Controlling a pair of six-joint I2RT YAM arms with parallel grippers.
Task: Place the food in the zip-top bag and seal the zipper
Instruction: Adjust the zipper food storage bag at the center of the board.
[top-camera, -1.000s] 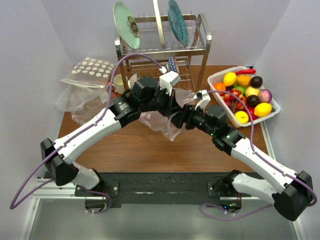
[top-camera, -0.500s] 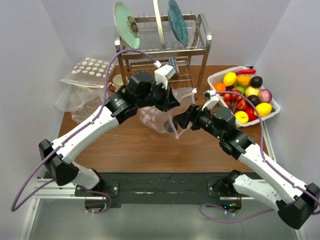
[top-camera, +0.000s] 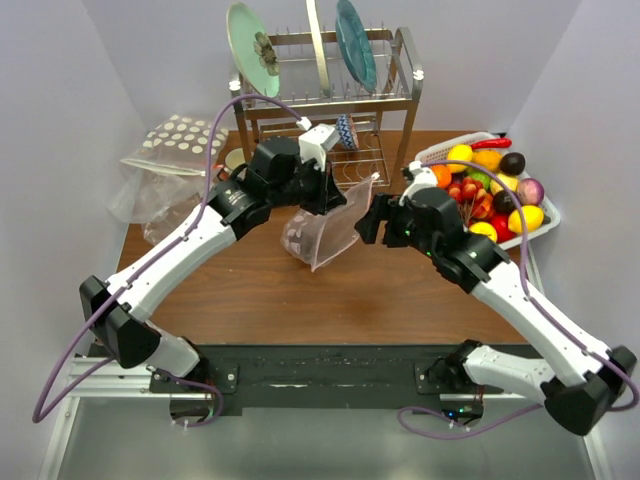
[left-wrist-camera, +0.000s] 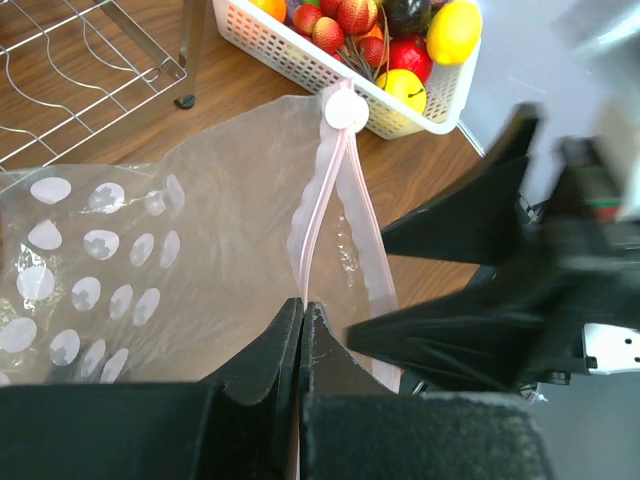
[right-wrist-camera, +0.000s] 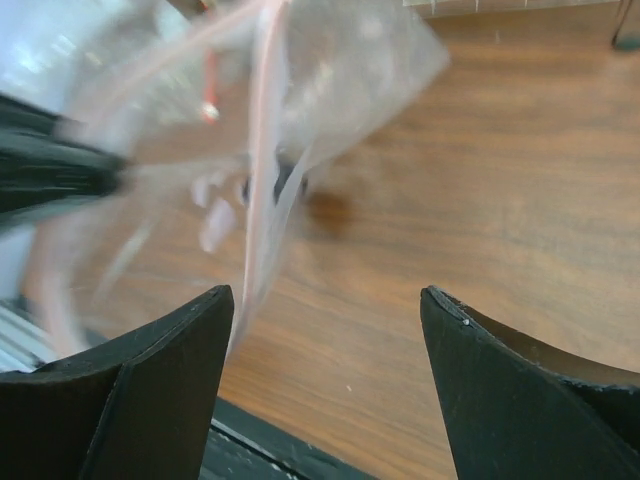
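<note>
The zip-top bag (top-camera: 325, 235) hangs see-through over the table's middle, with pale dots on its lower part. My left gripper (top-camera: 330, 195) is shut on its mouth edge. In the left wrist view the jaws (left-wrist-camera: 302, 305) pinch the pink zipper (left-wrist-camera: 325, 200), which runs up to a white slider (left-wrist-camera: 346, 110). My right gripper (top-camera: 366, 220) stands open just right of the bag, with nothing between its fingers (right-wrist-camera: 328, 300). The bag (right-wrist-camera: 270, 150) is blurred at upper left there. The food (top-camera: 490, 185) lies in the white basket (top-camera: 430, 155): a lemon (left-wrist-camera: 452, 30) and red berries (left-wrist-camera: 345, 18). I see no food inside the bag.
A metal dish rack (top-camera: 400, 95) with plates stands at the back. A polka-dot bag (top-camera: 185, 140) and crumpled clear plastic (top-camera: 150, 205) lie at the back left, with a cup (top-camera: 237, 162) beside the rack. The rack's wire shelf (left-wrist-camera: 70, 80) is near the bag.
My left gripper has drawn the bag a little toward the rack. The right gripper has opened wider and drawn back to the right of the bag.
</note>
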